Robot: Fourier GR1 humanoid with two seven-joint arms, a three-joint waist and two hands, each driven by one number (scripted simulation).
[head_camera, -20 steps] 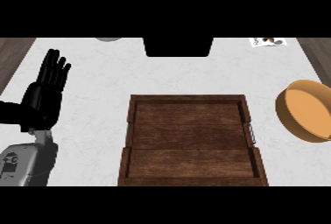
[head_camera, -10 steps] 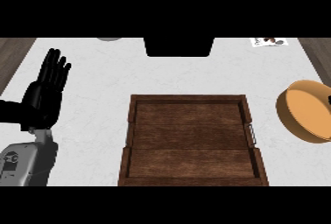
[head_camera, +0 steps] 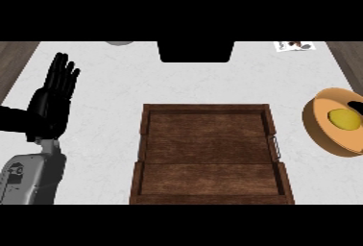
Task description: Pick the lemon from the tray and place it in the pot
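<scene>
Left hand [head_camera: 51, 103] at nine o'clock, resting, fingers straight and pressed together, holding nothing. Tray [head_camera: 210, 111] in the middle of the tabletop [head_camera: 212, 79], bare. Lemon [head_camera: 342, 118] at three o'clock, already inside the pot [head_camera: 319, 132]. Could roll out if the pot gets bumped. Pot cut off at the edge. Right hand barely in sight, fingertips over the pot.

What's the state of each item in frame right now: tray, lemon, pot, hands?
Dark brown wooden tray: holds nothing, flat on the counter.
Yellow lemon: lying inside the pot.
Orange round pot: right of the tray, holds the lemon.
Left hand: open, fingers up, resting left of the tray.
Right hand: barely in view, fingertips over the pot.
</scene>
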